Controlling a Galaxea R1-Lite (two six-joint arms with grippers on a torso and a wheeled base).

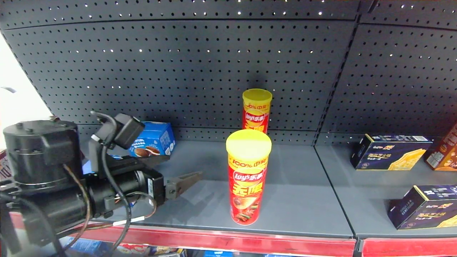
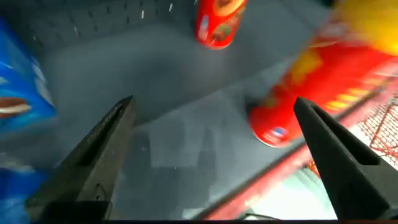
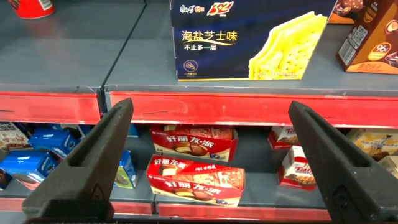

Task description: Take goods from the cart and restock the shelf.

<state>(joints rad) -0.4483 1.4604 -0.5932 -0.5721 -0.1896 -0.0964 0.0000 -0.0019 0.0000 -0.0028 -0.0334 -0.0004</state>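
Backdrop: dark perforated panel behind a grey shelf board (image 1: 303, 192) with a red rail along its front edge.
Progress: partly done, by my reading. Two cans stand on the board with bare space around them, and both arms are empty, so another trip to the cart looks to be what is left.
Front chip can (image 1: 248, 176): upright near the front edge, about the middle of the head view. It is a red tube with a yellow lid and looks undented.
Rear chip can (image 1: 256, 110): same design, upright against the back panel at 12 o'clock of the front chip can, and apart from it.
Left gripper (image 1: 185, 165): jaws spread wide and holding nothing, at 9 o'clock of the front chip can, near it but not touching.
Right gripper (image 3: 211, 104): jaws spread wide and empty, facing the red rail below a navy cracker box (image 3: 249, 37).
Other stock: a blue cookie box (image 1: 153, 139) sits at 10 o'clock of the front chip can, and red snack boxes (image 3: 193, 180) lie on the lower shelf.
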